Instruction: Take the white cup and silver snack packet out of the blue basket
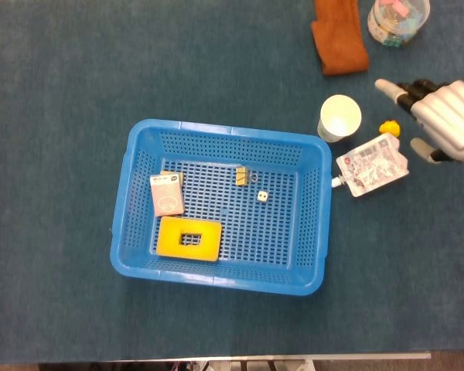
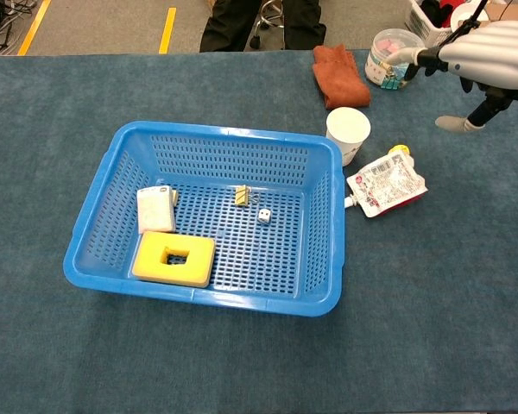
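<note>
The white cup (image 1: 339, 118) (image 2: 348, 134) stands upright on the table just outside the blue basket's (image 1: 131, 193) (image 2: 95, 207) far right corner. The silver snack packet (image 1: 371, 165) (image 2: 386, 184) lies flat on the table to the right of the basket, its spout toward the basket wall. My right hand (image 1: 442, 121) (image 2: 483, 56) hovers above and to the right of the packet, fingers spread, holding nothing. My left hand does not show in either view.
Inside the basket lie a yellow sponge block (image 1: 189, 238), a pink-white card box (image 1: 167, 193), a binder clip (image 1: 243, 177) and a small die (image 1: 261, 197). A small yellow object (image 1: 387, 127) sits to the right of the cup; an orange cloth (image 1: 339, 35) and a clear tub (image 1: 397, 18) sit beyond the cup.
</note>
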